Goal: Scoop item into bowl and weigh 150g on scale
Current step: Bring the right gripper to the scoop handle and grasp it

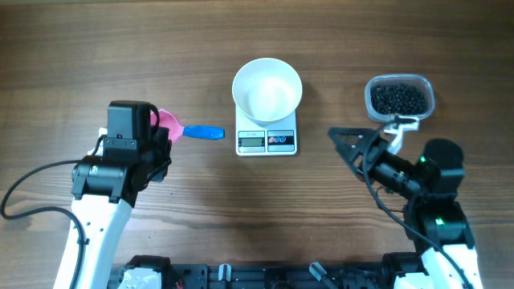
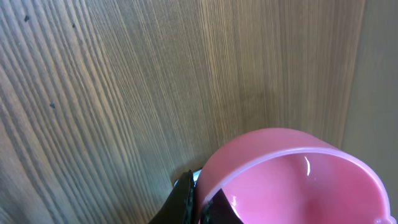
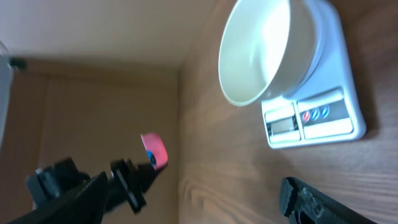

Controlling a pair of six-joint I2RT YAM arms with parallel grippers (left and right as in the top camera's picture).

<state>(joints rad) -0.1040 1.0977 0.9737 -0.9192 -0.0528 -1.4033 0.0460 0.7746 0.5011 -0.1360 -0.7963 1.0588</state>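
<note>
Beads (image 1: 397,98) are sitting in clear tub (image 1: 431,92) near my right gripper (image 3: 186,202) | I am holding it spread | my left gripper (image 2: 198,202) is pinching pink scoop (image 2: 292,180) | scale (image 1: 267,141) lettering unreadable

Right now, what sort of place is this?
Probably a robot lab bench, not a kitchen: left arm and right arm over a wood-grain table, a white bowl on a digital kitchen scale, a clear tub of black beads.

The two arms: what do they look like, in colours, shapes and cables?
Left arm: white lower link, boxy black housings above, thin black cable looping beside it. Right arm: the same white and black, small green lights on its joints.
</note>
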